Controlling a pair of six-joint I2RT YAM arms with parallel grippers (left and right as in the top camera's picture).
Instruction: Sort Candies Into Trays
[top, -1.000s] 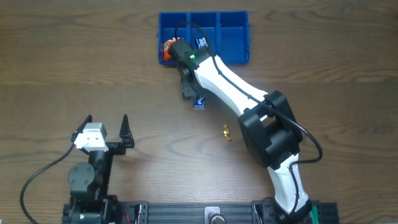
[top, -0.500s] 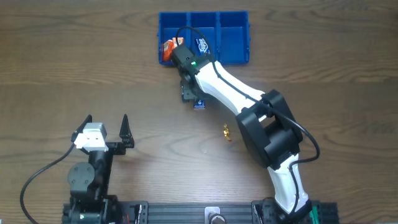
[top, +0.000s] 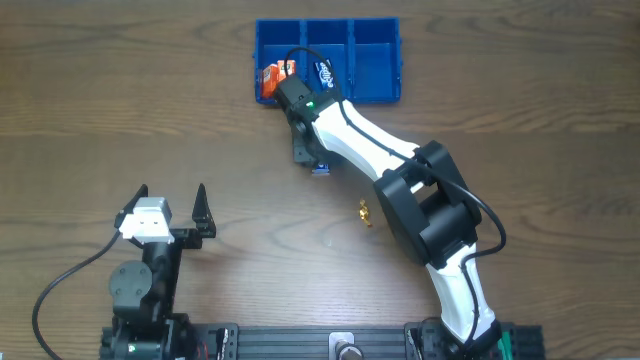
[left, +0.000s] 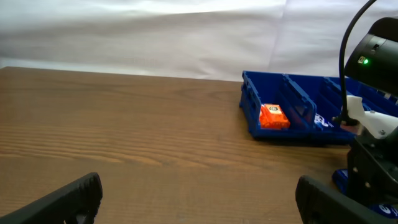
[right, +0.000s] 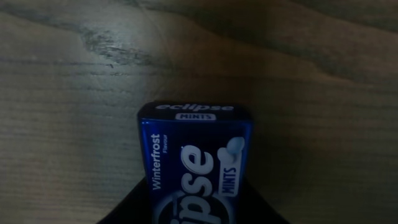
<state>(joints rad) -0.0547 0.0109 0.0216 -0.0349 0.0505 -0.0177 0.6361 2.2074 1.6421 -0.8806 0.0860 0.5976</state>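
Bracketing the blue mint tin (right: 196, 162), the right end effector (top: 310, 158) is closed on it.

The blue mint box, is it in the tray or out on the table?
Out. The blue mint box lies on the wooden table, on bare wood just outside the blue tray, not in any compartment.

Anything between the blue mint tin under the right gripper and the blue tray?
Nothing visible. The mint tin lies on bare wood just short of the near wall of the tray, with the right gripper over it. The gold candy lies on the side away from the tray, off the path.
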